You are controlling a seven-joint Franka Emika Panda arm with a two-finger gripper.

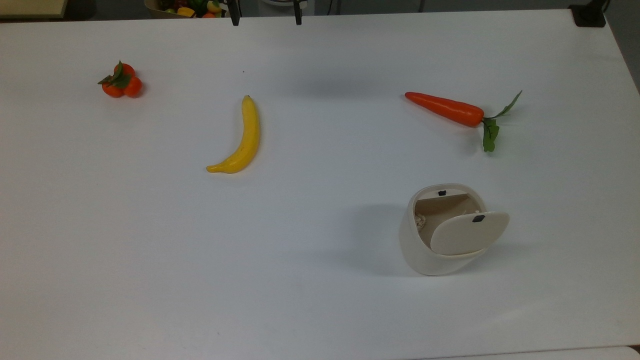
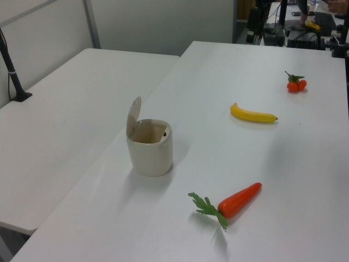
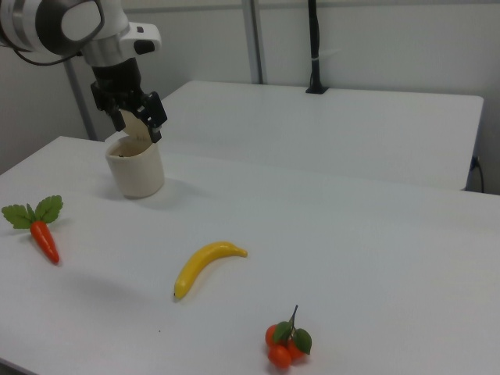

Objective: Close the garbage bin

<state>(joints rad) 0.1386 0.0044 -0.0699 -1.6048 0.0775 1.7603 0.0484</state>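
Garbage bin [image 1: 425,250] stands upright on the white desk [image 1: 300,250], cream-coloured, its hinged lid [image 1: 467,232] swung up and open with a small black square mark near the edge. In the top view it sits toward the lower right, below the carrot [image 1: 445,107]. A banana [image 1: 240,140] lies near the middle, and a cluster of small oranges [image 1: 121,82] rests well apart at the top view's left. In the right view the gripper [image 3: 134,117] hangs just above the bin by the raised lid; its fingers are spread.
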